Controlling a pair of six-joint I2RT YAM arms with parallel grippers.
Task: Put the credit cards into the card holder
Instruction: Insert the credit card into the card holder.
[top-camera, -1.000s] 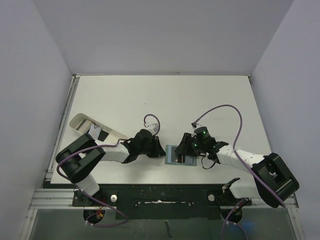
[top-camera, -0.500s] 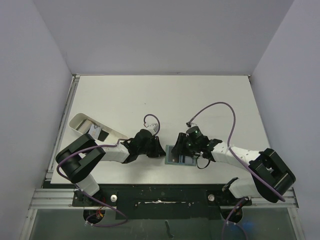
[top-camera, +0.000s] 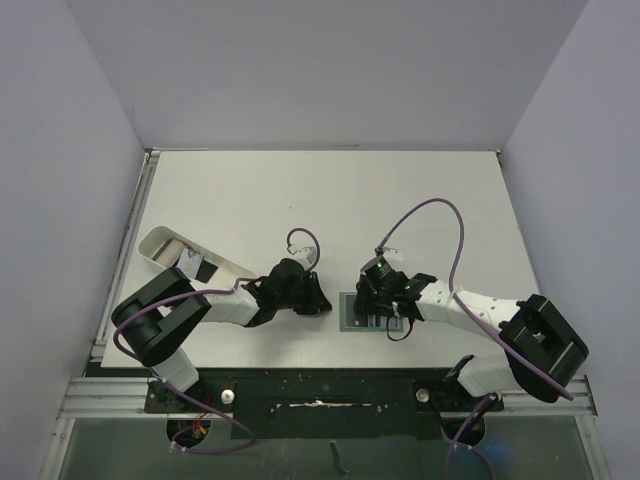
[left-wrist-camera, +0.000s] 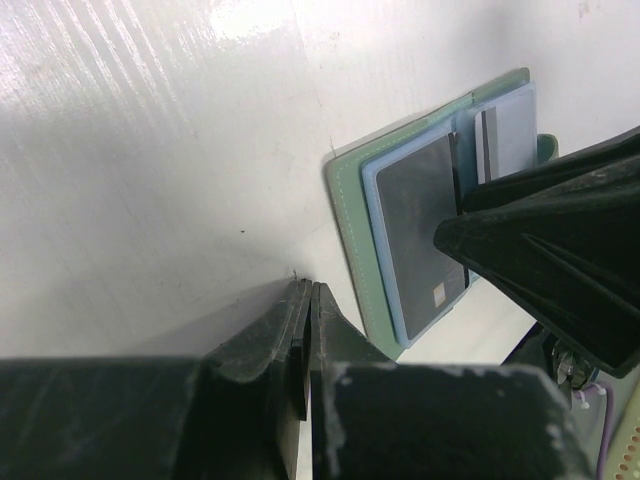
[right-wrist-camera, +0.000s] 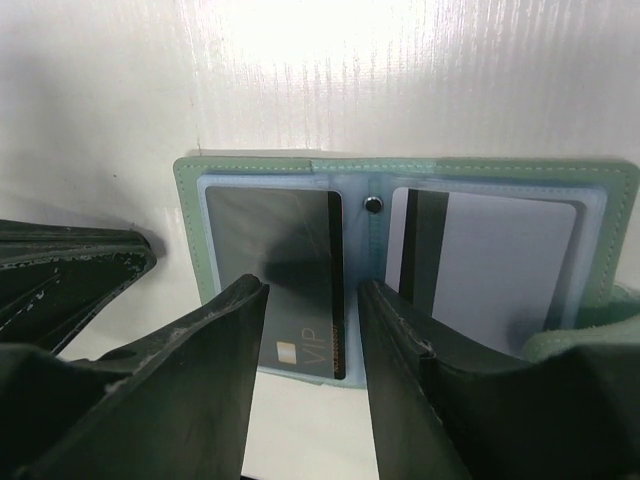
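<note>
The card holder lies open flat on the table, sage green outside, light blue inside. A dark credit card marked VIP lies on its left half; whether it sits in a slot I cannot tell. A pale grey card with a black stripe lies on the right half. My right gripper hovers open just over the dark card's right edge, with nothing between its fingers. My left gripper is shut and empty, its tips on the table just left of the card holder.
A white oblong tray with a few cards in it stands at the left edge of the table. The two arms' heads are close together over the near middle. Purple cables loop above both wrists.
My right gripper has turned a little, staying over the card holder. The left arm has stayed where it was.
</note>
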